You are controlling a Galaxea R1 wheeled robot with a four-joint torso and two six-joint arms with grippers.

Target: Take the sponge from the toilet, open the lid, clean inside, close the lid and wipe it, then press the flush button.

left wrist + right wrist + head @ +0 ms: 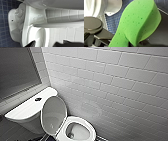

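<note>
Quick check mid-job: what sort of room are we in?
Most likely a bathroom or toilet room: a white toilet with its lid raised, the flush button on its tank, a white tiled wall and blue floor tiles.

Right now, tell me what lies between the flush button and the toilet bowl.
In the head view, the raised lid stands between the flush button on the tank top and the open bowl. Nothing else lies there.
</note>
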